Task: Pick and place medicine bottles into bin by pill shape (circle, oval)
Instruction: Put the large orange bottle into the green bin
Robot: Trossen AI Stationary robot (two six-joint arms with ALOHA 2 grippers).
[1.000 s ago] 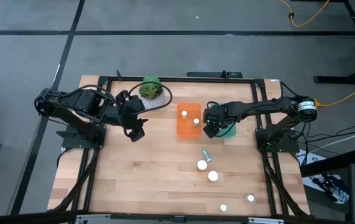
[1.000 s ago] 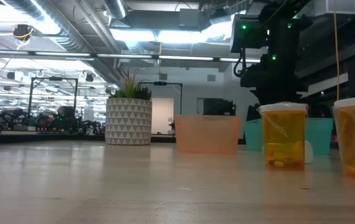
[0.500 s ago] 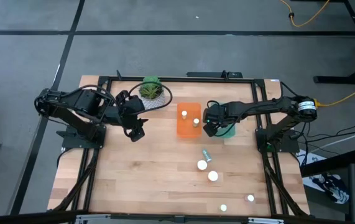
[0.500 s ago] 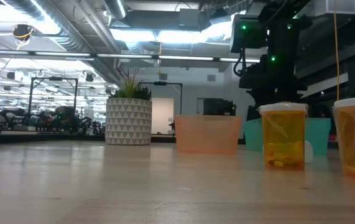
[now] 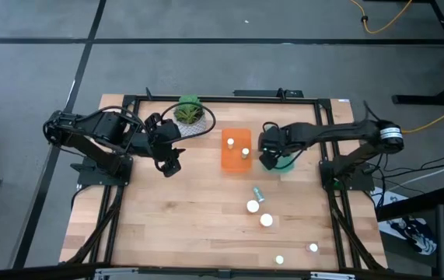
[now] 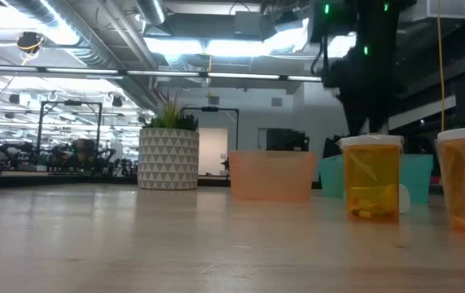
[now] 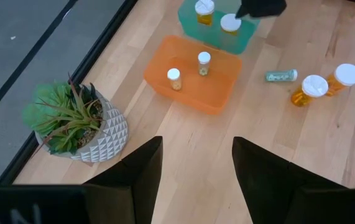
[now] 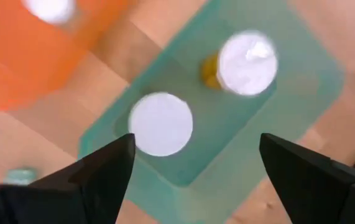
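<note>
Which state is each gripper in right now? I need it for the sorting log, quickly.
Left gripper: open, holding nothing, near the plant.
Right gripper: open, empty, above the teal bin with two bottles inside.

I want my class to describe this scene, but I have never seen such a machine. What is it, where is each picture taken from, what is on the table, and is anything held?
Two dark robot arms work at a wooden table. One picture looks straight down, one looks level across the tabletop, and one comes from each arm's wrist. On the table stand an orange bin with two bottles, a teal bin with two bottles, a potted plant, and five loose medicine bottles. The right gripper hangs open above the teal bin, holding nothing. The left gripper waits open and empty near the plant.
</note>
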